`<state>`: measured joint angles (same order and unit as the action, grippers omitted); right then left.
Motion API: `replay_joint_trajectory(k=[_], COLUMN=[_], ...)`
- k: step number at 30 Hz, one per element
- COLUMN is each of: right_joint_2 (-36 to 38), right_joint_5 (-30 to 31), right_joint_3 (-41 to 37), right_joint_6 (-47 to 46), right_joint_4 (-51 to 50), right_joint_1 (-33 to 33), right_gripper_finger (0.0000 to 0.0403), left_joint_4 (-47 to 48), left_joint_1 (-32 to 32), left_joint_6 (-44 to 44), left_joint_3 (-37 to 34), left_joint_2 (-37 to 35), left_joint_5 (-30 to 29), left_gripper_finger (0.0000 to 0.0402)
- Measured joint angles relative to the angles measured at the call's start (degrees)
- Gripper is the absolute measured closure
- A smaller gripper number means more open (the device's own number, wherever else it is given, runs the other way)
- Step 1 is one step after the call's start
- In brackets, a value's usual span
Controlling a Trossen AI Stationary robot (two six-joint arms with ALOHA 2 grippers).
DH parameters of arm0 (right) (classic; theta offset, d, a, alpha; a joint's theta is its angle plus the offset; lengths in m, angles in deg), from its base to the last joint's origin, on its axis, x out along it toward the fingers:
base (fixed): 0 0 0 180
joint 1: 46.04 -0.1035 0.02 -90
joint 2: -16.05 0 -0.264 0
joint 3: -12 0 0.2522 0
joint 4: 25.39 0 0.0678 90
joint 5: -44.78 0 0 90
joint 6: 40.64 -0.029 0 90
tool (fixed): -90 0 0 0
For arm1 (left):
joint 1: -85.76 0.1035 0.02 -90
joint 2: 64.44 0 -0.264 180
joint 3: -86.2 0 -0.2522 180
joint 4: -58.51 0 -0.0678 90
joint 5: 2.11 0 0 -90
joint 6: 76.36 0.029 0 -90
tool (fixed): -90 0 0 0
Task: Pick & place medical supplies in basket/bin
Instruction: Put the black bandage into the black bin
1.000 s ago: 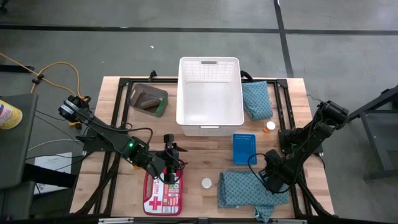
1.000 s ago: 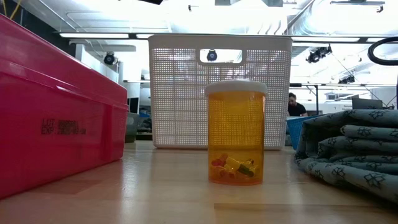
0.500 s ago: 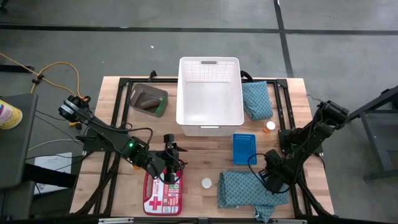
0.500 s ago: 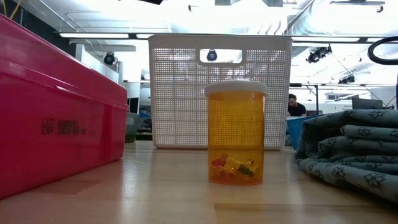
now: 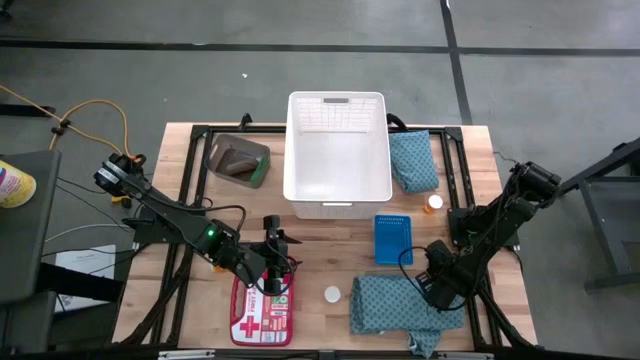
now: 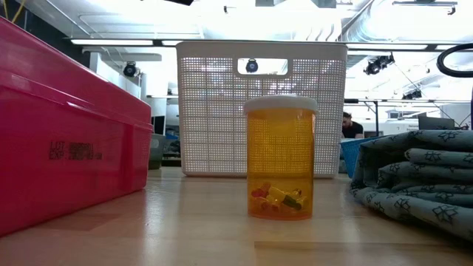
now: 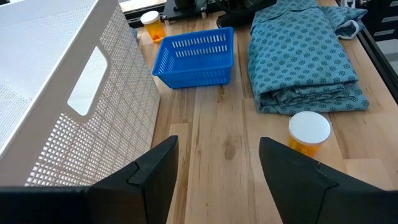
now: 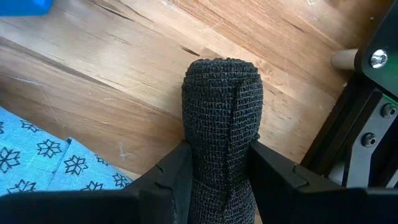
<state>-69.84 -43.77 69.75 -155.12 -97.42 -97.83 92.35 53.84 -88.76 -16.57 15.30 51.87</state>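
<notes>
My right gripper (image 8: pixel 214 177) is closed on a black roll (image 8: pixel 222 118) of wrap, fingers (image 8: pixel 168 180) pressing both sides of it — down at the near right of the table (image 5: pixel 470 140), beside the near teal cloth (image 5: pixel 385 305). In the high view the right gripper (image 5: pixel 440 285) sits at that cloth's right edge.

My left gripper (image 7: pixel 217 168) has its jaws parted, holding nothing, hovering over the red first-aid case (image 5: pixel 262 310) at the near left of the table.

White basket (image 5: pixel 337 155) is at the far centre, nothing visible inside. Dark bin (image 5: pixel 238 160) just to its left, brown roll and a green piece in it. Second teal cloth (image 5: pixel 412 160) touches the basket's right wall. Blue tray (image 5: pixel 393 238) in front of the basket; orange bottle (image 5: pixel 432 203) near its far right corner — another white-capped orange bottle (image 6: pixel 281 157) between the case and the near cloth.
</notes>
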Motion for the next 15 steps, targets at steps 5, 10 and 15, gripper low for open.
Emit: replay_joint_trajectory(k=[5, 10, 15], right_joint_2=[0.02, 1.38, 5.63], right_joint_5=[0.09, 0.38, 2.14], right_joint_3=[0.02, -0.02, -0.02], right_joint_6=[0.06, 0.60, 0.85], right_joint_4=[-0.16, -0.59, -3.36], right_joint_1=[0.00, 0.00, 0.00], right_gripper_finger=[0.0275, 0.0275, 0.0275], left_joint_4=[0.00, 0.00, 0.00], left_joint_1=[0.00, 0.00, -0.01], left_joint_6=[-0.01, -0.01, 0.00], left_joint_3=[0.00, 0.00, 0.00], left_joint_2=[0.00, 0.00, 0.00], left_joint_5=[0.01, 0.01, 0.00], left_gripper_finger=[0.0186, 0.0186, 0.0186])
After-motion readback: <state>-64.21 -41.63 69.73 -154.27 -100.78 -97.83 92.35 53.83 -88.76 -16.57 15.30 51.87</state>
